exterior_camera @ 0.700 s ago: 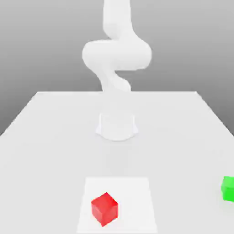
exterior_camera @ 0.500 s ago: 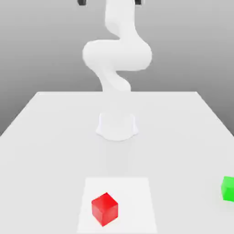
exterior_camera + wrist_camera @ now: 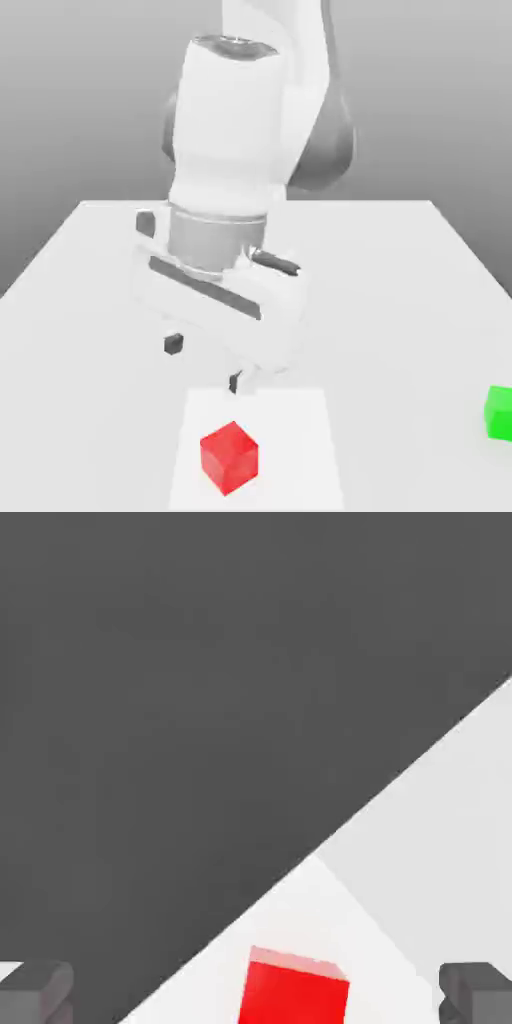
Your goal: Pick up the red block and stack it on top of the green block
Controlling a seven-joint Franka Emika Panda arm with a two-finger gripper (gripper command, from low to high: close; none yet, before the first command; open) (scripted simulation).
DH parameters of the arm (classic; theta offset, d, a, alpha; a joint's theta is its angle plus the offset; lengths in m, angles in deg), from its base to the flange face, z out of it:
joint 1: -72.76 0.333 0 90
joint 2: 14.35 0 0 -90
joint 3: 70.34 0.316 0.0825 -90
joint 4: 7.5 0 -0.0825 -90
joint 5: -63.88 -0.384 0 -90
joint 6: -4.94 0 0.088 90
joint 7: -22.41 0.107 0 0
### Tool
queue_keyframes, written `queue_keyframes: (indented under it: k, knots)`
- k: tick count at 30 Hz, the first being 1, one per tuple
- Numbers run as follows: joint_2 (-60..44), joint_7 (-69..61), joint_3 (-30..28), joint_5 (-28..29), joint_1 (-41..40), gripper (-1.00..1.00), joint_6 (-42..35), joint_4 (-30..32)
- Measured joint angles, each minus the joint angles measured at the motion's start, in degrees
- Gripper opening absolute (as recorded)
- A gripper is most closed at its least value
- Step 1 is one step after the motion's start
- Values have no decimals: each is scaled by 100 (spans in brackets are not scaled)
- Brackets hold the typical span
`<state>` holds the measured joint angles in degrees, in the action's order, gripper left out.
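Note:
The red block [image 3: 229,457] rests on a paler square patch [image 3: 300,440] near the table's front edge. It also appears in the hand view as a red block [image 3: 295,993] between the two dark fingertips [image 3: 36,991]. My gripper [image 3: 205,362] hangs open a little above the table, just behind and above the red block, with nothing held between its fingers. In the hand view the gripper [image 3: 256,998] has its jaws spread wide. The green block [image 3: 499,412] sits on the table at the exterior view's right edge, far from the gripper.
The white table [image 3: 400,280] stretches back to a grey wall. The arm's bulky white wrist and hand [image 3: 222,200] loom over the table's middle, above the patch's far edge. In the hand view a dark floor [image 3: 200,712] lies beyond the table's edge.
The arm has swung down from its raised pose, and the hand now hangs low just behind the red block. Neither block has moved.

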<state>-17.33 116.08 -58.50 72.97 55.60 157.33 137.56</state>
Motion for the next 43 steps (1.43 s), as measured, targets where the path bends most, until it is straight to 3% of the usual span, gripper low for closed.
queue_keyframes:
  k: [3,8,9,16,22,35,39,40,43]
  knots:
    - [-532,240,36,-315,-1,0,313,149]
    - [-1491,609,-278,26,230,0,1075,46]
    - [-1643,664,-358,97,295,-100,1199,25]
    - [-1657,674,-360,107,296,-100,1220,22]
    - [-682,291,-7,-414,165,-100,388,163]
    - [-872,870,1836,201,2355,-100,-353,-589]
    - [-1615,1439,1578,996,3044,-100,24,-848]
    - [-1759,1548,1474,1149,3142,100,127,-868]
    - [-1759,1548,1474,1149,3142,100,127,-868]
